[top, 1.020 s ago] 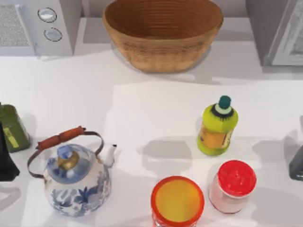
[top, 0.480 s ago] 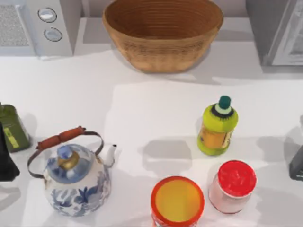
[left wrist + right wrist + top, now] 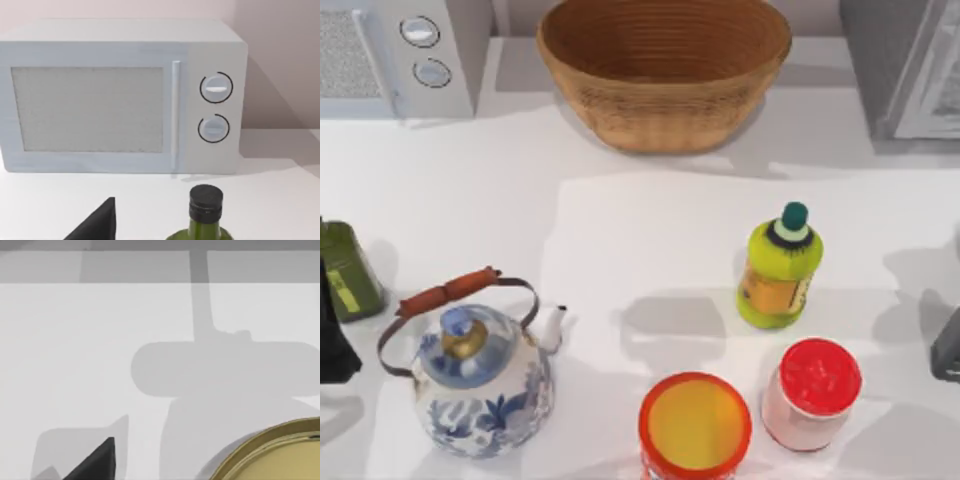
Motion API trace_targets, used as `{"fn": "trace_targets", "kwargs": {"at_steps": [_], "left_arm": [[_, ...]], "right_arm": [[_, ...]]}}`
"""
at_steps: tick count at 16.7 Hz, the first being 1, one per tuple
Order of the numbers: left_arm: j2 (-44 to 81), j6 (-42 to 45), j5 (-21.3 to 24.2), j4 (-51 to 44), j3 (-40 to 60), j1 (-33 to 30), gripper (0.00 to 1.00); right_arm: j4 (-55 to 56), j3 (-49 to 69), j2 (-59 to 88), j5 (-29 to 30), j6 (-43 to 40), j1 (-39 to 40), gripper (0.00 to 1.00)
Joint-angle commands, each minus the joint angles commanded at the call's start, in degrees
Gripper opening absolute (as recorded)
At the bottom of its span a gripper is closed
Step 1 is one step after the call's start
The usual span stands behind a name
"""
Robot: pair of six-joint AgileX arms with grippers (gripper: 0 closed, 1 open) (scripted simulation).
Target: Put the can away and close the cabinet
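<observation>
A round gold metal top (image 3: pixel 272 455), the can by its look, lies close to my right gripper in the right wrist view. The grey cabinet (image 3: pixel 880 60) stands at the table's back right, with a lighter door panel (image 3: pixel 942 85) set at an angle to it. My right gripper (image 3: pixel 947 348) is a dark shape at the right edge of the table, and one dark fingertip (image 3: pixel 95 462) shows above the white surface. My left gripper (image 3: pixel 332 345) sits at the left edge beside a green bottle (image 3: pixel 348 270).
A wicker basket (image 3: pixel 665 70) stands at the back middle and a microwave (image 3: pixel 405 50) at the back left. A blue-patterned kettle (image 3: pixel 480 380), an orange-rimmed container (image 3: pixel 694 427), a red-lidded jar (image 3: pixel 810 392) and a yellow-green bottle (image 3: pixel 778 268) stand on the front half.
The shadows near the table's right edge have shifted a little. None of the things on the table has moved.
</observation>
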Motion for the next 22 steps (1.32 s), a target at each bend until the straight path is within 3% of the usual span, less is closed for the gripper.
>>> {"fn": "trace_targets", "kwargs": {"at_steps": [7,20,22], "left_arm": [[0.0,0.0,0.0,0.0,0.0,0.0,1.00],[0.0,0.0,0.0,0.0,0.0,0.0,1.00],[0.0,0.0,0.0,0.0,0.0,0.0,1.00]], "right_arm": [[2.5,-1.4,1.3,0.8,0.6,1.0,1.00],[2.5,-1.4,1.3,0.8,0.6,1.0,0.02],[2.5,-1.4,1.3,0.8,0.6,1.0,0.00]]}}
